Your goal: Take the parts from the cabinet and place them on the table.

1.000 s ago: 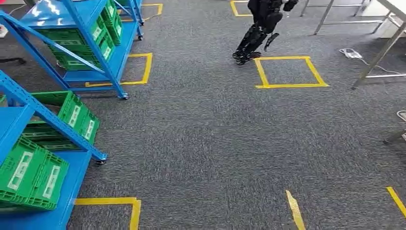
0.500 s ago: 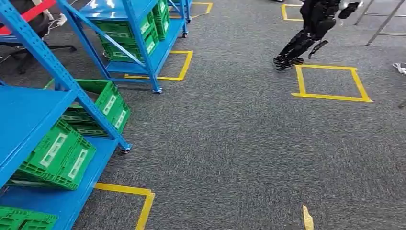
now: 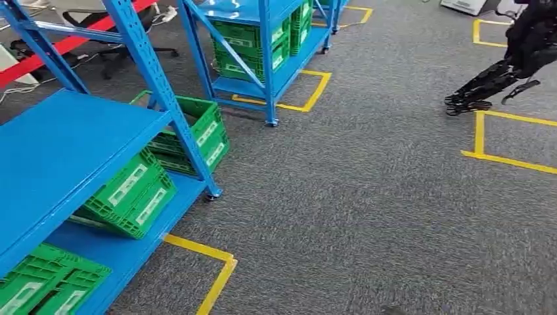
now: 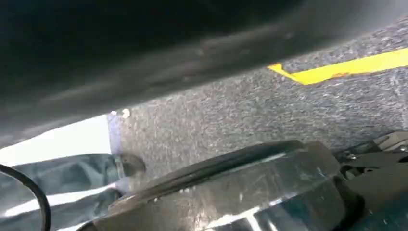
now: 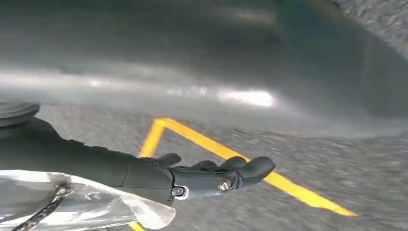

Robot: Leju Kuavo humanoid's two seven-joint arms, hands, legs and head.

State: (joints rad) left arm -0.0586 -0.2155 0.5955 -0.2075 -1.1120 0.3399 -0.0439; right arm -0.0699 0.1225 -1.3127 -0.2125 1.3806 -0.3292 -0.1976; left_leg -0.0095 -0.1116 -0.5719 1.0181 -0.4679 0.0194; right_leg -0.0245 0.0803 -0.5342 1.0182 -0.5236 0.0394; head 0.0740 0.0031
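We see the blue cabinet (image 3: pixel 79 144) at the left of the head view, with green crates (image 3: pixel 134 193) sitting tilted on its lower shelves; whatever parts they hold are hidden from us. A second blue rack (image 3: pixel 263 46) stands further off on the grey carpet (image 3: pixel 355 210). Our right hand (image 5: pixel 216 175) hangs above yellow floor tape (image 5: pixel 269 178), fingers loosely curled and apart, holding nothing. Our left hand's state we cannot tell
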